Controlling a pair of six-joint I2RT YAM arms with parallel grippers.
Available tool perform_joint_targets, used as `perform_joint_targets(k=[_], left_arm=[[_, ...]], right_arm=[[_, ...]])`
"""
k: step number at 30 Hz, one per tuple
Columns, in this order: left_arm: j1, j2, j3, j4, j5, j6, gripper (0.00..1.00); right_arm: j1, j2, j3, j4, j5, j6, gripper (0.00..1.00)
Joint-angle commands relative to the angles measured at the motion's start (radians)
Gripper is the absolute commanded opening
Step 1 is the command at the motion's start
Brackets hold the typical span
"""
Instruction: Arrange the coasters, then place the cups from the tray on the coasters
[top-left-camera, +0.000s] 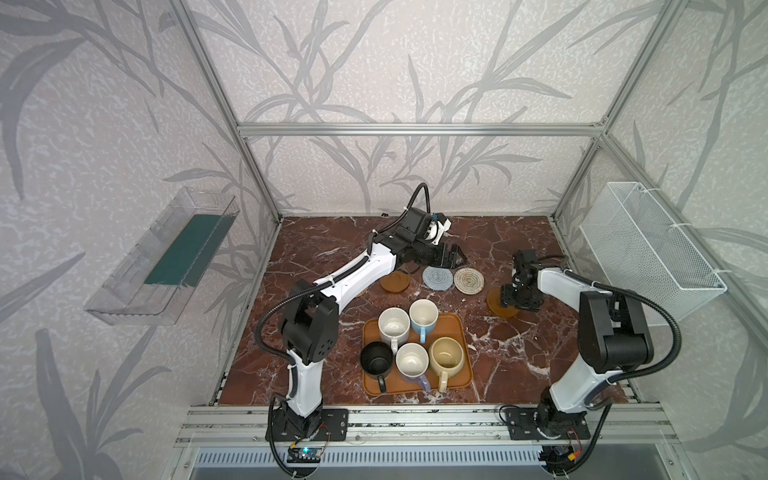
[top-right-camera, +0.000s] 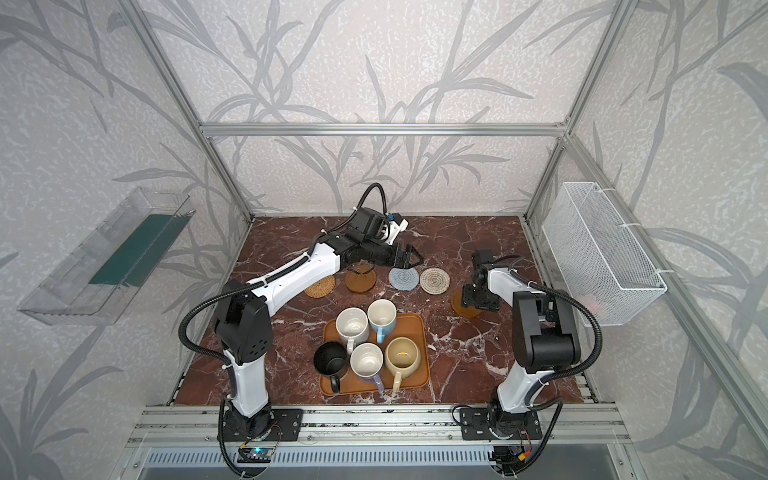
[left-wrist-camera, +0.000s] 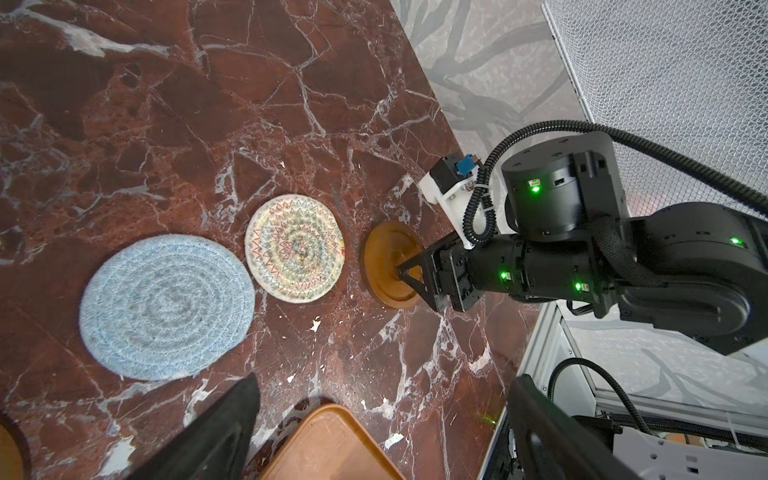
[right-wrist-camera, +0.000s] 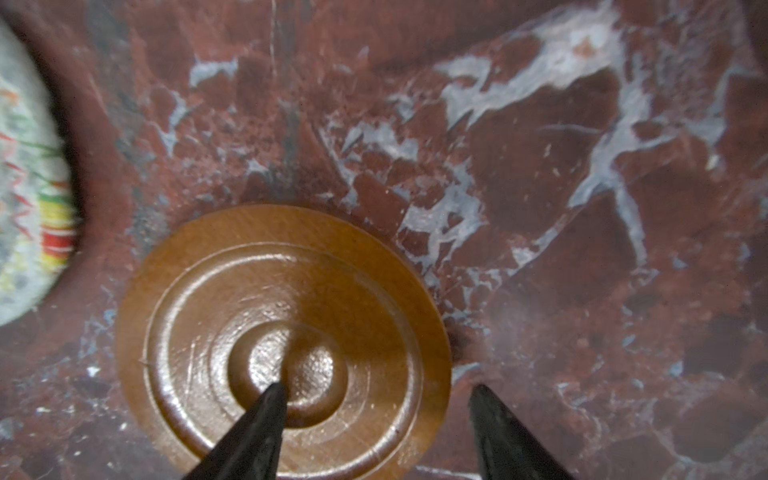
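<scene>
Right end effector (right-wrist-camera: 374, 386) is down on the rightmost brown coaster (right-wrist-camera: 282, 332). Jaws are partly open and straddle its rim: one fingertip (right-wrist-camera: 266, 411) sits in the centre dimple, the other on the desk (right-wrist-camera: 582, 166) just outside the edge. Not clamped, nothing lifted. Left end effector (top-left-camera: 457, 259) is wide open and empty, and hovers behind the grey-blue coaster (top-left-camera: 438, 278).

Progress: early. Coasters lie in a rough row across the desk behind the tray (top-left-camera: 455, 328) — rattan coaster (top-right-camera: 320, 286) partly under the left arm, second brown coaster (top-right-camera: 360, 280), grey-blue coaster, cream coaster (top-right-camera: 434, 281), then the rightmost brown coaster, set a bit nearer the tray than the rest. Arranging looks to be on its last piece.

All five cups are still on the tray: white cup (top-left-camera: 394, 323), light blue cup (top-left-camera: 423, 313), black cup (top-left-camera: 376, 357), lavender cup (top-left-camera: 412, 359), cream-yellow cup (top-left-camera: 446, 353). None is on a coaster — five placements left.

Writing: no brand, label or text readable anywhere.
</scene>
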Motion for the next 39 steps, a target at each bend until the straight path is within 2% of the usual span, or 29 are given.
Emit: perform_joint_targets(k=[1, 5, 16, 30, 39], left_arm=[[-0.002, 0.002, 0.031, -0.022, -0.008, 0.027, 0.95], [-0.001, -0.005, 0.023, -0.023, -0.017, 0.032, 0.95], [-0.001, -0.015, 0.010, -0.015, -0.047, 0.024, 0.95], [0.012, -0.028, -0.008, -0.009, -0.057, 0.026, 0.95], [0.024, -0.039, -0.030, 0.017, -0.059, 0.014, 0.95]], right_arm=[[-0.003, 0.028, 0.031, -0.043, 0.038, -0.012, 0.69], [-0.006, 0.042, 0.031, -0.046, 0.059, -0.013, 0.69], [-0.013, 0.132, 0.146, -0.049, 0.062, 0.013, 0.56], [-0.028, 0.297, 0.372, -0.117, 0.065, -0.004, 0.55], [-0.029, 0.347, 0.425, -0.123, 0.068, -0.009, 0.53]])
